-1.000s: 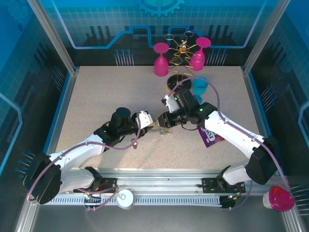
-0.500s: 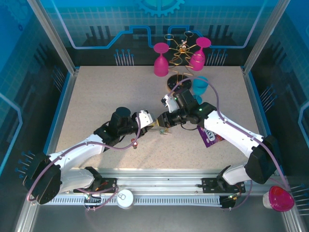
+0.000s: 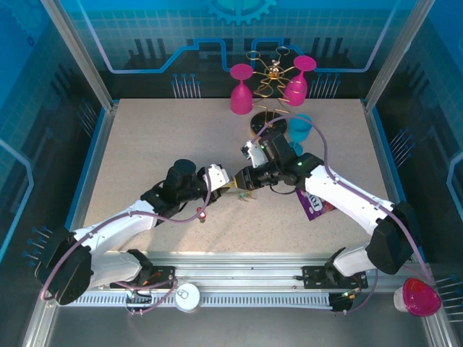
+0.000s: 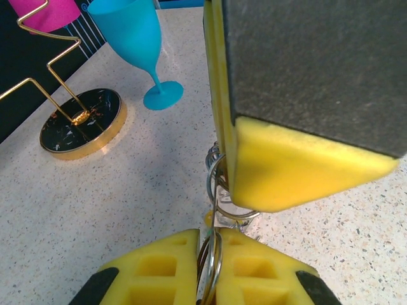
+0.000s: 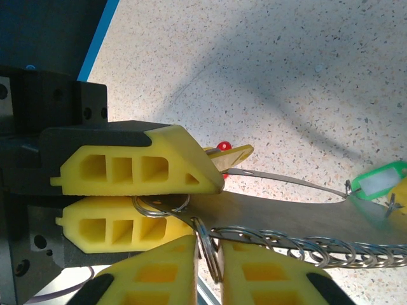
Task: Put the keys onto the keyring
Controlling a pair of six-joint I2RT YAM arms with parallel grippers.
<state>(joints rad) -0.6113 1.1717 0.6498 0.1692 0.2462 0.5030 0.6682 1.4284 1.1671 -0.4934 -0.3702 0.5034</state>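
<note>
The speckled desk [image 3: 145,144] is carrying everything. The two arms are reaching over it toward its middle in the top view, the left arm [image 3: 123,224] from the lower left and the right arm [image 3: 347,199] from the lower right. At the top edge of the desk a gold rack [image 3: 271,76] is standing on a round dark base, and two pink glasses [image 3: 241,90] are sitting upside down at its two sides. A blue glass [image 3: 300,130] is standing just beside the base, on its right. A purple packet [image 3: 316,204] is lying right of the middle, partly hidden by the right arm.

The two tools are meeting tip to tip in the middle of the desk. The left tool [image 4: 210,270] is closed narrow and is pinching a small ring [image 5: 162,204] between its yellow fingers. The right tool [image 5: 208,270] is narrow too, and it is gripping another small ring [image 5: 205,244] that is crossing the gap between its fingers.

The keyring [image 5: 292,215], a dark grey band with a silvery coiled edge, is running from the two tools to the right edge, low in the right wrist view. A green key [image 5: 380,181] tag is sitting at the right side of that view, just above the band, with a thin wire leading to it. A yellow key [image 5: 234,154] is poking out beside the upper finger of the left tool, in the middle of the view, and a red bit [image 5: 222,146] is showing just behind it, too small to tell more.
</note>
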